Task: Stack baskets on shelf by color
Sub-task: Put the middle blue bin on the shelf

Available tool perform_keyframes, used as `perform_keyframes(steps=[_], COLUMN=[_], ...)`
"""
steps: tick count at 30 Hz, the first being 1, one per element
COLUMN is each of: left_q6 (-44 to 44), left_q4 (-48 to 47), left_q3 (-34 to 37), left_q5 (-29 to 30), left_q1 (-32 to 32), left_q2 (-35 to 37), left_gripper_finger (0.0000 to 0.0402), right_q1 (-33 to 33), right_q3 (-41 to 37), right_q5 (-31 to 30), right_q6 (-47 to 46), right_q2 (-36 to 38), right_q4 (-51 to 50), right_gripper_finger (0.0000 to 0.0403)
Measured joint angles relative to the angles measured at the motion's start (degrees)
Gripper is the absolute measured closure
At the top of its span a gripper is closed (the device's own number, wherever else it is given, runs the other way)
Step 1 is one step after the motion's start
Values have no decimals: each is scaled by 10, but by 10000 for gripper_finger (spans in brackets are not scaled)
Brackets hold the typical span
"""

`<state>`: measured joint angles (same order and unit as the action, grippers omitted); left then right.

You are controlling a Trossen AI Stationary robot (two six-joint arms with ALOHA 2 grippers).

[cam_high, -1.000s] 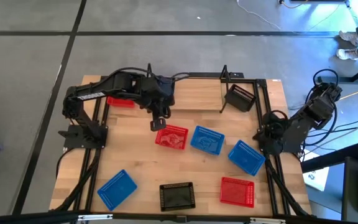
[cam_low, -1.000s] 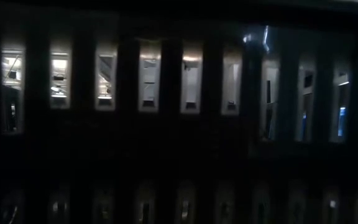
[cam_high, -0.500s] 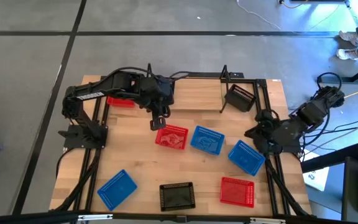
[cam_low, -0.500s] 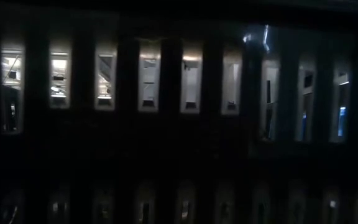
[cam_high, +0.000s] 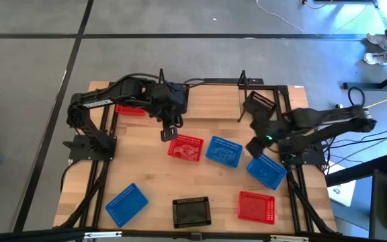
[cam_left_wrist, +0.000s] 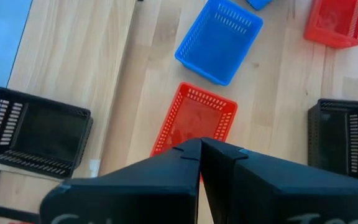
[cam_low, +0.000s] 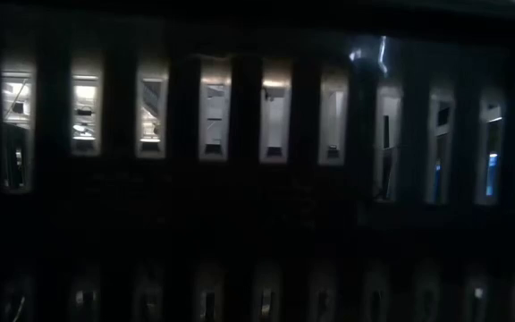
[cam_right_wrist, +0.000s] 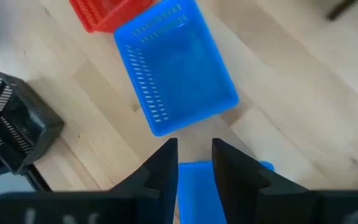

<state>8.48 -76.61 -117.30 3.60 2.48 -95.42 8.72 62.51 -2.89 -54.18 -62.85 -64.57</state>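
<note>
My left gripper [cam_high: 168, 134] is shut and hangs over the left end of a red basket [cam_left_wrist: 194, 119] that lies on the table's middle. My right gripper [cam_right_wrist: 194, 163] is open above the table's right part. Its fingers point down over a blue basket [cam_high: 267, 169], and a second blue basket [cam_right_wrist: 179, 65] lies just ahead of them. A black basket [cam_high: 259, 104] sits tilted just right of the shelf [cam_high: 210, 101] board at the far edge. Another red basket [cam_high: 130, 109] lies at the far left under the left arm.
Near the front edge lie a blue basket [cam_high: 126, 204], a black basket [cam_high: 191, 211] and a red basket [cam_high: 256, 206]. Thin black shelf posts [cam_high: 242, 81] stand at the far side. The low view shows only a dark slotted wall close to the lens.
My right arm has reached further toward the left and has sunk a little. Its gripper now hangs over the right-hand blue basket. The baskets have stayed where they were.
</note>
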Motion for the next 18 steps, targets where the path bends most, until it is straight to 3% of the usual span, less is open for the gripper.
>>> perform_keyframes(steps=[4,10,18], left_q6=[2,6,31], left_q4=[-2,-2,-3], left_q3=[0,0,0], left_q5=[-2,-2,-1], left_q1=[-10,-30,-50], left_q2=[4,3,3], left_gripper_finger=[401,401,401], right_q1=[-56,-121,-156], right_q3=[0,0,0], right_q5=[48,50,73], right_q6=[52,139,219], right_q2=[-57,-144,-239], right_q4=[39,54,84], right_gripper_finger=[306,306,306])
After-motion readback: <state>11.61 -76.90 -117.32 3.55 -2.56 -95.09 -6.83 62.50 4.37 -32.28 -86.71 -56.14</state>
